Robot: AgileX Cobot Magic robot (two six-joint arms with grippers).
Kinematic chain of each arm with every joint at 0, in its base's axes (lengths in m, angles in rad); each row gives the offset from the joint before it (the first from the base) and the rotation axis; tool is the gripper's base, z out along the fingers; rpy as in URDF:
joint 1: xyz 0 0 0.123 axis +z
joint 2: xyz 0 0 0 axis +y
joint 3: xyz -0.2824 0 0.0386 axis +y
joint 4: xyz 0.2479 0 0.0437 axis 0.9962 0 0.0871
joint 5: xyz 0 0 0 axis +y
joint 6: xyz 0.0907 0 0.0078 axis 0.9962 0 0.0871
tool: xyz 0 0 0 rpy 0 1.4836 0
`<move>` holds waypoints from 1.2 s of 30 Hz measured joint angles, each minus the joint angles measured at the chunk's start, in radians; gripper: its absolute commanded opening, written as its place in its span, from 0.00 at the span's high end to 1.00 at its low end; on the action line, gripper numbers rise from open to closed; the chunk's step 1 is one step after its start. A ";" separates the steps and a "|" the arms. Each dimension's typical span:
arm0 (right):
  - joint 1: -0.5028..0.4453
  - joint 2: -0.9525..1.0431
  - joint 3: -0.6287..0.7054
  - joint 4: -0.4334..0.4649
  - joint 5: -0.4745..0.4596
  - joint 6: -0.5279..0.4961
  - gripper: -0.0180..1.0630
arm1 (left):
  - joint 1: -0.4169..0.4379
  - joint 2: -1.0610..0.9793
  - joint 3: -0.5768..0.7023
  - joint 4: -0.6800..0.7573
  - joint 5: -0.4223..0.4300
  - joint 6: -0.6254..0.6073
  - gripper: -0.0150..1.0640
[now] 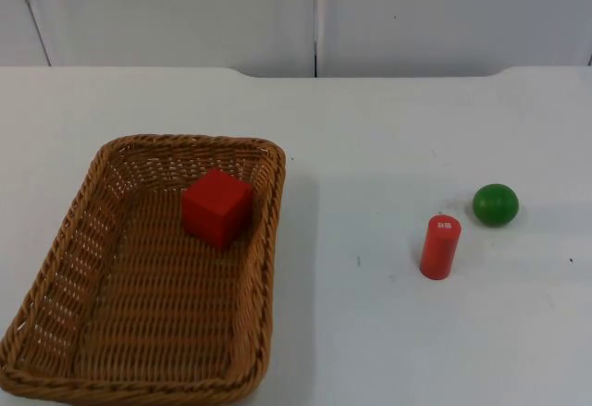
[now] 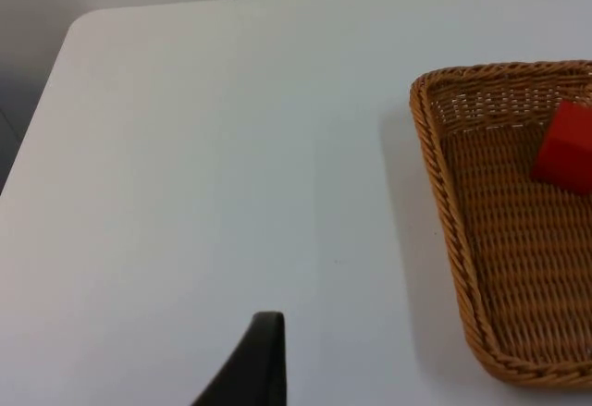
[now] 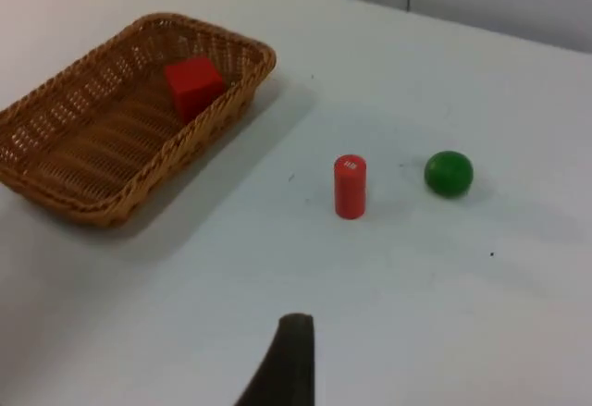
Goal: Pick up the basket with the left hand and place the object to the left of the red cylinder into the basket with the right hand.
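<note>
Basket: woven tan wicker basket (image 1: 139,276), rectangular, sits flat on the white table top (image 1: 388,332) nearest the camera on the robot's left side, with nothing lifting it.
Basket contents: red wooden cube (image 1: 216,206) lies inside, toward the far wall of the basket and turned a little; it is the one object to the left of the cylinder, so I judge it to be the task's thing, already where it belongs.
Cylinder: red upright cylinder (image 1: 440,247) stands on the bare table well apart from the basket, to its right; it serves as the landmark, not as a thing to move.
Ball: green ball (image 1: 496,203) rests just beyond and right of the cylinder, near it but not touching; being on the wrong side, it should be left alone.
Left gripper: one black fingertip (image 2: 259,360) hangs over bare table beside the basket's rim, apart from it; whether the jaws are released or clenched I cannot tell.
Right gripper: one black fingertip (image 3: 289,360) hangs over the table, with cylinder, ball and basket all ahead and well apart; its jaw state I cannot tell either.
Stage: by my reading the placing is finished and both arms are clear, the right one still moving.
Backdrop: grey partition wall (image 1: 185,8) closes off the far table edge.
</note>
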 measured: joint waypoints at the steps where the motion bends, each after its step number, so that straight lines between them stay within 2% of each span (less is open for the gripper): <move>1: 0.000 0.000 0.010 0.002 0.007 -0.002 0.24 | 0.000 0.000 0.000 0.000 0.000 0.000 0.01; 6: 0.000 0.000 0.017 0.046 0.015 -0.056 0.24 | 0.000 0.000 0.000 0.000 0.000 0.000 0.01; 26: 0.000 0.000 0.017 0.046 0.015 -0.056 0.23 | 0.000 0.000 0.000 0.000 0.000 0.000 0.01; 29: 0.000 0.000 0.017 0.046 0.015 -0.056 0.20 | 0.000 0.000 0.000 0.000 0.000 0.000 0.01; 32: 0.000 0.000 0.017 0.046 0.015 -0.056 0.09 | 0.000 0.000 0.000 -0.002 0.000 0.000 0.01; 33: 0.000 0.000 0.017 0.046 0.015 -0.056 0.01 | 0.000 0.000 0.000 -0.002 0.000 0.000 0.01; 36: 0.000 0.000 0.017 0.046 0.015 -0.056 0.01 | 0.000 0.000 0.000 -0.002 0.000 0.000 0.01</move>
